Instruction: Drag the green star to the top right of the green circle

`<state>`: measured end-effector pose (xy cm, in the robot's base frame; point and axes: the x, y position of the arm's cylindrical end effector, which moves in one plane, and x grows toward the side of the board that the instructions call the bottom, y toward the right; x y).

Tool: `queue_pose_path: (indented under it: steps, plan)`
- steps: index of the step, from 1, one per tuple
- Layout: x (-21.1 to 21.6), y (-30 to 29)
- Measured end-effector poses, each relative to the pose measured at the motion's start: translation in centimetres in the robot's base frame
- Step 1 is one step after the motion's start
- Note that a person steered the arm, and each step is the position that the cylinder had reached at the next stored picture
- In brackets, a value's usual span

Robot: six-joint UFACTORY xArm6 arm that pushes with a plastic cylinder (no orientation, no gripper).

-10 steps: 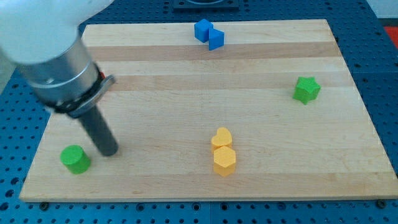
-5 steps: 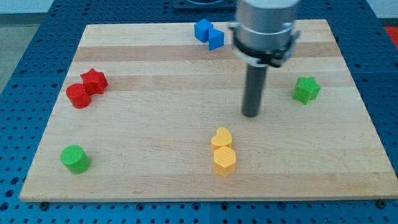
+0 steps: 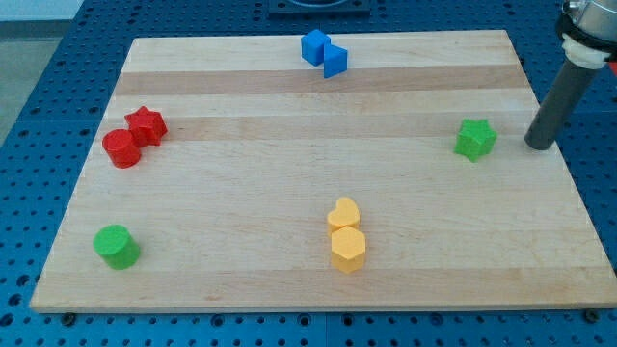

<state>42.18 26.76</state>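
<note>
My tip (image 3: 541, 145), a plain rod with no jaws to open or close, stood at the table's (image 3: 289, 280) right edge, just right of the green star (image 3: 475, 139), while the green circle (image 3: 117, 247) sat by the bottom-left corner.

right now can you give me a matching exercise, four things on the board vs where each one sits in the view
Things:
1. green star
2. green circle
3. blue blocks
4. my tip

Places:
A. bottom left of the board
B. near the right edge, just right of the green star, not touching it
C. top edge, near the middle
D. right side, about mid-height

Pairs: 1-D, 2-A, 3-C, 4-B
</note>
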Motion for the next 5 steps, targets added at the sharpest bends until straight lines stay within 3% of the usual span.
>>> queue_pose_path:
  steps: [5]
  plan:
    - [-0.3, -11.7]
